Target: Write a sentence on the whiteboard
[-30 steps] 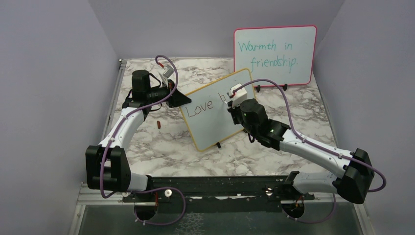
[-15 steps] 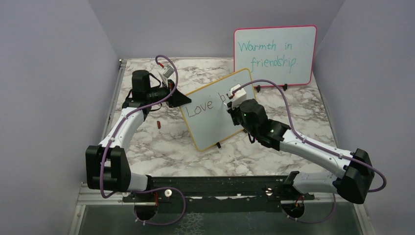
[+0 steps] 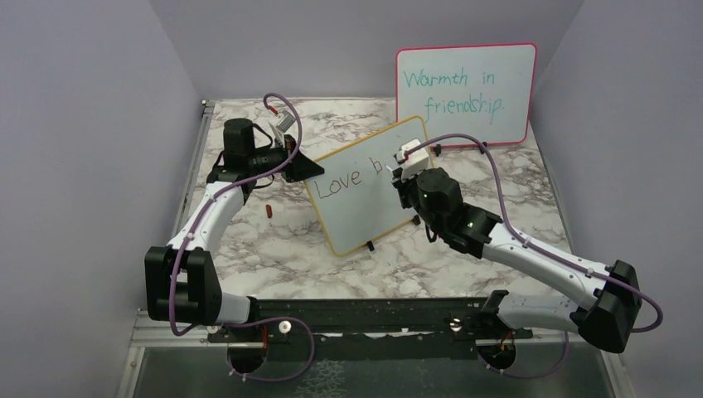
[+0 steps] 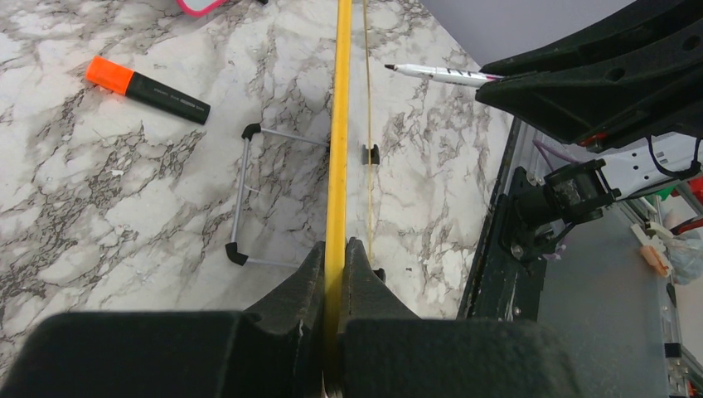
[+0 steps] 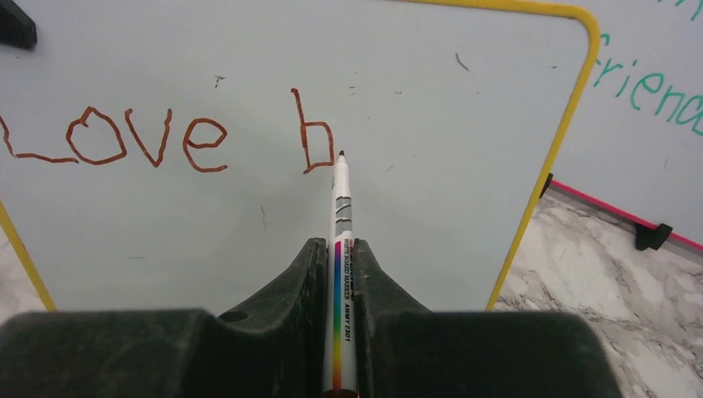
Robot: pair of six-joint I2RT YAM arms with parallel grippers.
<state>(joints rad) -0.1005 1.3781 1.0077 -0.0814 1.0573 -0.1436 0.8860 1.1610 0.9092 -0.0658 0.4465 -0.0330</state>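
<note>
Even, bright diffuse light, soft faint shadows, no glare, wrist views sharp, near foreground slightly blurred

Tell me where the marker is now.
Right wrist view: the right gripper holds the marker before the whiteboard, tip just right of the letter b.

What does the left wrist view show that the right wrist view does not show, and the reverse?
Only the left wrist view shows the left hand shut on the whiteboard's yellow edge, a wire stand on its back side, and an orange-capped marker lying on the table. Only the right wrist view shows the sentence, which reads "Love b", and some teal writing on the pink board. Both show the whiteboard's frame, the pen in the right hand, and the marble table.
</note>
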